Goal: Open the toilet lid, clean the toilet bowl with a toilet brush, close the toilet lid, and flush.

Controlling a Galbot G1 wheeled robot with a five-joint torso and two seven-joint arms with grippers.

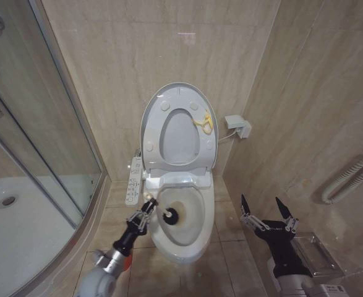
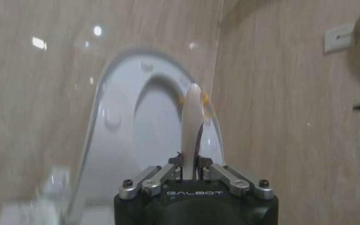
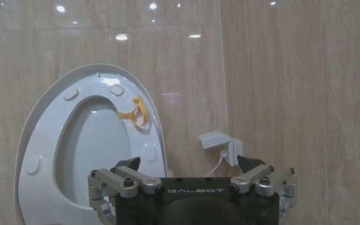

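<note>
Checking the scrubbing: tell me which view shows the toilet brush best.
The head view: the toilet brush shows its dark head inside the toilet bowl, held by the left gripper. The left wrist view shows the handle; the right wrist view faces the raised lid.

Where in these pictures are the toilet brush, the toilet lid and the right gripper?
toilet brush (image 1: 168, 215): head view, its dark bristle head in the bowl.
toilet lid (image 1: 180, 94): head view, top of its raised underside.
right gripper (image 1: 266, 211): head view, between its open fingertips.
</note>
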